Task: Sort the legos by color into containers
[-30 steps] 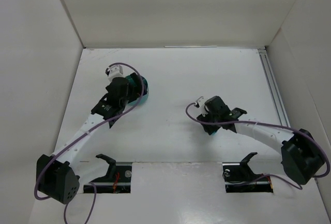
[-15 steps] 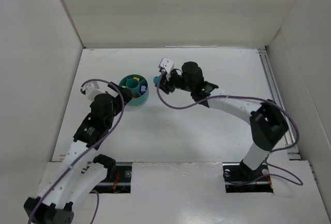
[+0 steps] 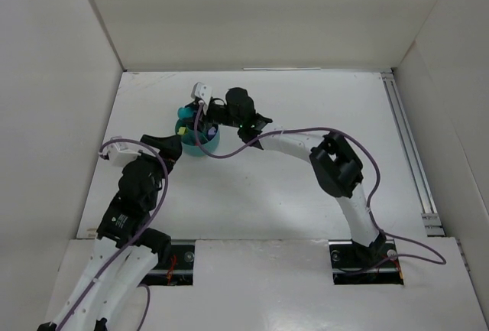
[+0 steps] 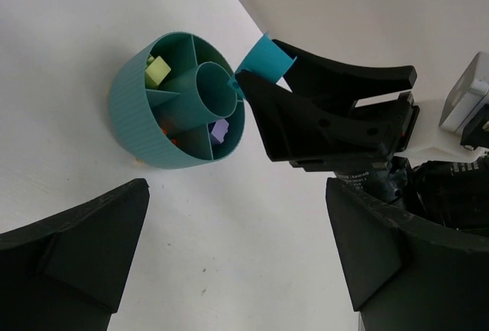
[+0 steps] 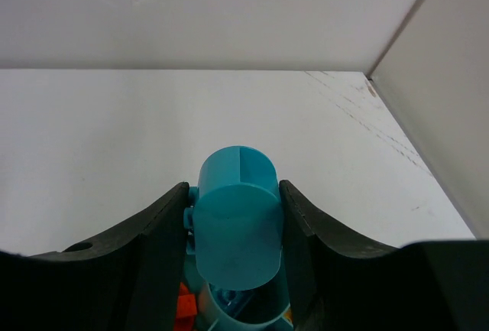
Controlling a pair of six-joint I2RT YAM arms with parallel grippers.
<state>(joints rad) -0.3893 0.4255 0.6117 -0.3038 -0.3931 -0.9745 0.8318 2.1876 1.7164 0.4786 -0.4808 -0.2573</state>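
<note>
The round teal dish (image 3: 209,147) (image 4: 136,121) stands at the table's back left. Its compartments hold a yellow-green lego (image 4: 157,71), a lilac lego (image 4: 220,130) and orange legos (image 5: 183,309). My right gripper (image 3: 191,117) (image 5: 233,193) hovers over the dish's far rim. It is shut on a rounded teal lego (image 5: 237,228) (image 4: 264,59), which hangs above the dish's central ring (image 4: 212,86). My left gripper (image 3: 171,150) (image 4: 244,270) is open wide just in front of the dish, with only bare table between its fingers.
White walls close in the table at the back and on both sides. A metal rail (image 3: 409,147) runs along the right edge. The right arm (image 3: 336,167) arches across the middle of the table toward the dish.
The right arm has swung from the middle right of the table to above the dish, carrying the teal lego. The left arm has drawn back from the dish toward the near left.
</note>
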